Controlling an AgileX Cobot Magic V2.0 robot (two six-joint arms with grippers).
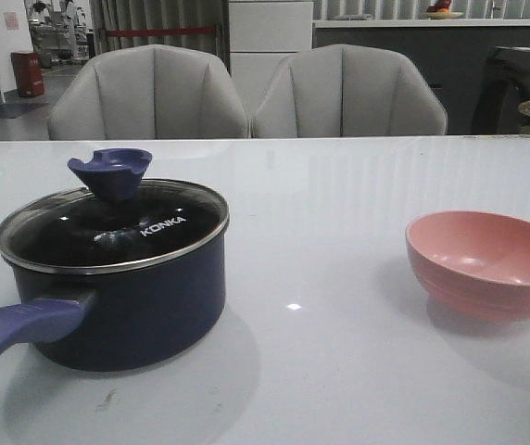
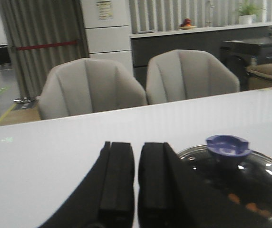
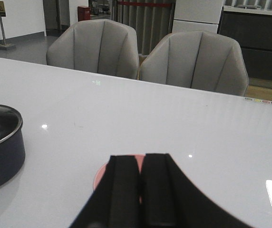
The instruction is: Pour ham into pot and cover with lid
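The navy pot (image 1: 145, 306) stands on the left of the table, its blue-purple handle (image 1: 19, 329) pointing toward the front edge. The glass lid (image 1: 117, 227) with the blue knob (image 1: 110, 171) sits flat on the pot. In the left wrist view a few orange ham slices (image 2: 233, 198) show through the lid (image 2: 264, 180). My left gripper (image 2: 136, 145) hangs beside the pot, fingers nearly together with nothing between them. My right gripper (image 3: 140, 156) is shut and empty, short of the pink bowl (image 3: 100, 175). Neither gripper appears in the front view.
The pink bowl (image 1: 487, 264) stands on the right of the white table (image 1: 321, 232) and shows nothing inside. Two grey chairs (image 1: 149, 93) (image 1: 348, 93) stand behind the table's far edge. The pot (image 3: 0, 152) also shows in the right wrist view.
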